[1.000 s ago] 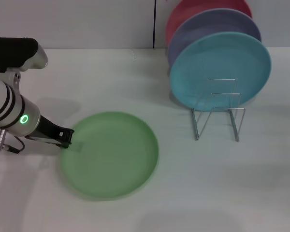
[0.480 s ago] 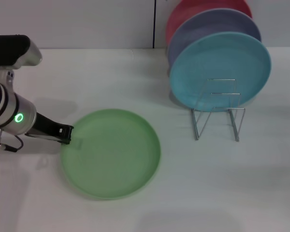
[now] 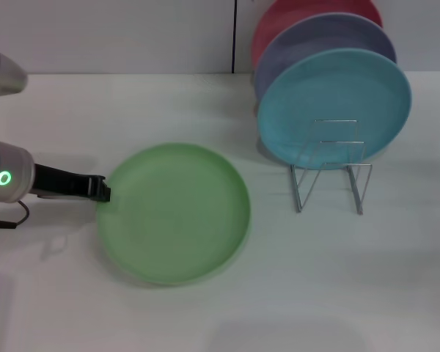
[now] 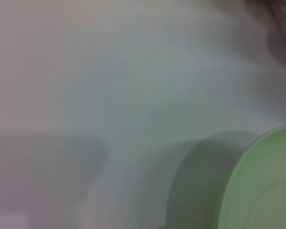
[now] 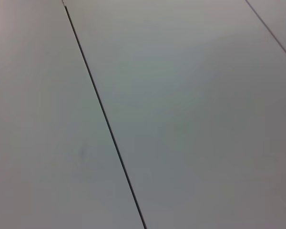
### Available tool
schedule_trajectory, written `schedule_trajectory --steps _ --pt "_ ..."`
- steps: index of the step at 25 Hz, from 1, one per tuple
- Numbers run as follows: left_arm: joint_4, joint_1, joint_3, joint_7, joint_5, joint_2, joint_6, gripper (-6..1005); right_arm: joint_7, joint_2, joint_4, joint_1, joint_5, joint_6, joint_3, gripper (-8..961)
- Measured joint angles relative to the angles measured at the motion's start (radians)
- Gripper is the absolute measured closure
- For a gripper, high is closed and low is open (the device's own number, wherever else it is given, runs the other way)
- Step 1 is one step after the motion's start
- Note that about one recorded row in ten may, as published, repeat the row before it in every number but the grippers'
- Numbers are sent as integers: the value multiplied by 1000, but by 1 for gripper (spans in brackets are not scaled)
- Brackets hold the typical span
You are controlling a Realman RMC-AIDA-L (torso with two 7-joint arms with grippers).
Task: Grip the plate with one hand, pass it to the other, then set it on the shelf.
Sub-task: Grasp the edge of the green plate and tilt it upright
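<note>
On the worktop (image 3: 352, 293), left hand (image 3: 103, 190) at the plate (image 3: 174, 213).
It clenches the plate's rim.

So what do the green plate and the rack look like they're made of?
The green plate looks like matte plastic: one even colour, soft sheen, shallow moulded rim. The rack looks like bare metal wire: thin silvery loops, see-through, with glints. Neither can be confirmed by look alone.
</note>
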Motion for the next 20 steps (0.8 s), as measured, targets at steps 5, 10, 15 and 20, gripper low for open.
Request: schedule_trajectory --steps 5,10,15,20 --pt "2 59 -29 104 -113 0 71 967 0 0 2 1 -4 5 -2 220" --pt "-8 149 -35 284 -301 -1 193 967 0 3 7 2 -7 8 -6 220" --pt "-35 231 -29 483 -515 -2 312 967 0 6 11 2 -8 1 -35 219" --pt "-152 264 -29 749 -770 -4 396 967 0 6 13 5 -9 0 -85 219"
